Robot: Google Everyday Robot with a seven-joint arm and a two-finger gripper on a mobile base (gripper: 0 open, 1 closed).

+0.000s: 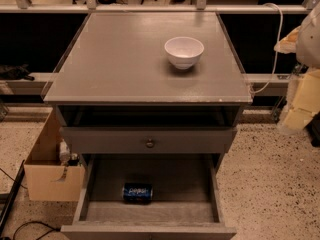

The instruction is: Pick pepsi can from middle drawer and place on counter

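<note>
pepsi can (137, 192): lies on its side on the floor of the middle drawer (170, 176), lower centre of the frame, near the front wall and left of the middle; judged not yet picked.
middle drawer: pulled well out, so the can is open to a reach from above.
gripper: seen in the frame; its pale parts (305, 99) show at the right edge, well apart from the can. It is spread open.
counter (115, 64): flat matte grey top, upper centre.
white bowl (184, 51): stands upright, right of centre; the left half looks the freer landing place.
knobbed drawer front (150, 143): closed, between counter and can.
room: speckled floor (270, 184); cardboard box (50, 176) at lower left.
</note>
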